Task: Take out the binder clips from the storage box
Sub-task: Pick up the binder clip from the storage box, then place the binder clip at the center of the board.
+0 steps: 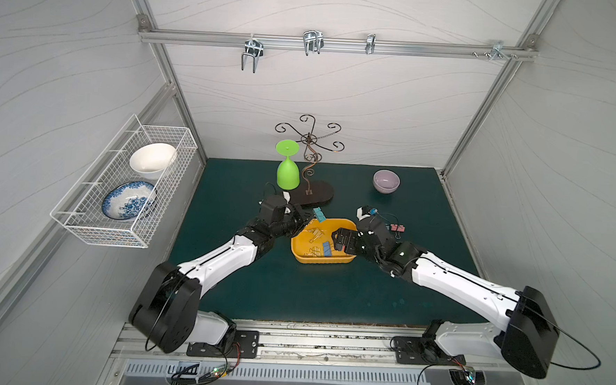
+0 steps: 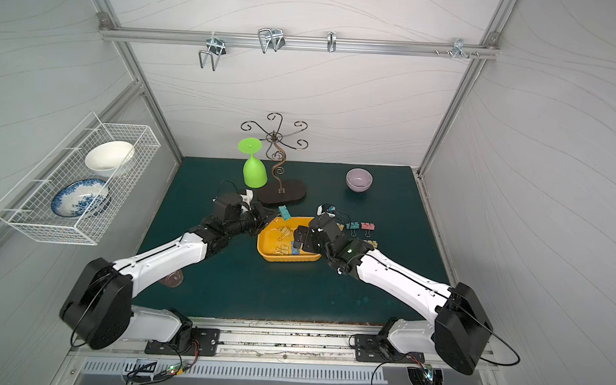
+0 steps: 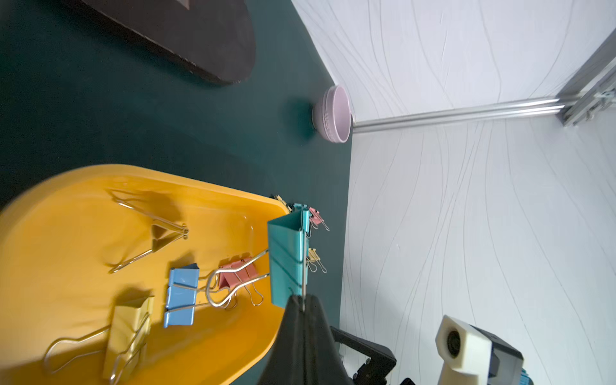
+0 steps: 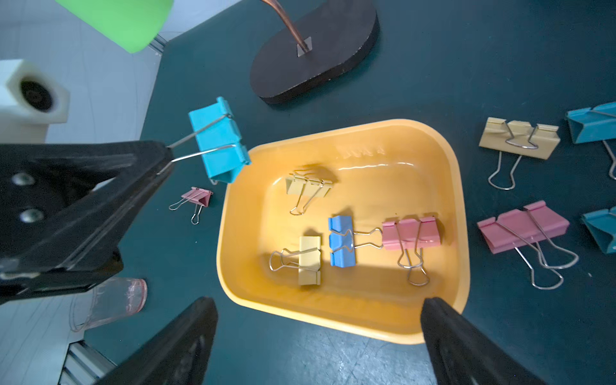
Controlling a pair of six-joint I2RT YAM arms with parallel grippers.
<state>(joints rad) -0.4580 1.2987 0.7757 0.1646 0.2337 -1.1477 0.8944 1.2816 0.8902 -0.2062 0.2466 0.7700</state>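
You are partway through emptying the box (image 4: 333,320). Your left pincer (image 4: 166,156) is pressed together on the wire handle of a teal clip (image 4: 218,140), which hangs in the air just outside the box's corner, above the green mat (image 4: 416,83); in a top view the clip (image 1: 318,214) sits just beyond the far rim. Your right pincer (image 4: 318,300) is spread wide and holds nothing, hovering over the box.

Four clips remain on the box floor: a pink clip (image 4: 411,233); a blue clip (image 4: 341,240) whose wire loop reaches the pink one; and two yellow clips (image 4: 308,186), set apart from each other. Others already lie on the mat beside the box, among them a large pink clip (image 4: 523,226); a small pink clip (image 4: 196,198) lies near the teal one.

The step in hand looks like the set-down. Lower the teal clip onto bare mat, clear of the small pink clip, then let the pincer part. For the right pincer, a lone yellow clip seems the cleaner pick; the blue and pink may drag each other.
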